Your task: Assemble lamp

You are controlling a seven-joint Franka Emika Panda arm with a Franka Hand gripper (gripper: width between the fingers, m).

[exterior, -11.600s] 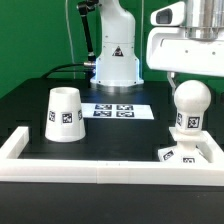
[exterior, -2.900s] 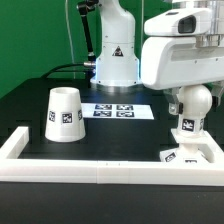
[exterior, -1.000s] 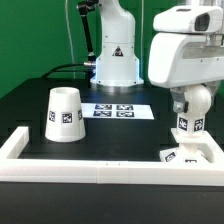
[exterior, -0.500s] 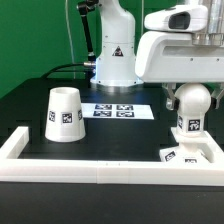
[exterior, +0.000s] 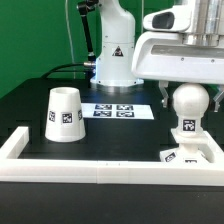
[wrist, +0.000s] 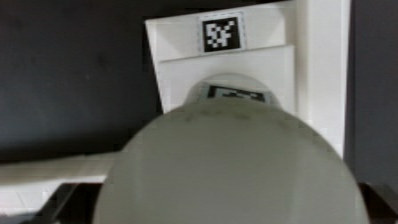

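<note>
Seating bulb upright on base, far from shade on desk.
Hand straddles bulb; grip state unclear. Next likely shade onto bulb.

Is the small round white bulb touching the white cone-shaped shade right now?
Apart. The exterior view shows the small round white bulb at its right, the white cone-shaped shade at its left, with bare black table between them.

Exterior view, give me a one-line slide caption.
Gripper poised at the bulb standing on the base; shade apart, on the exterior view's left.
</note>
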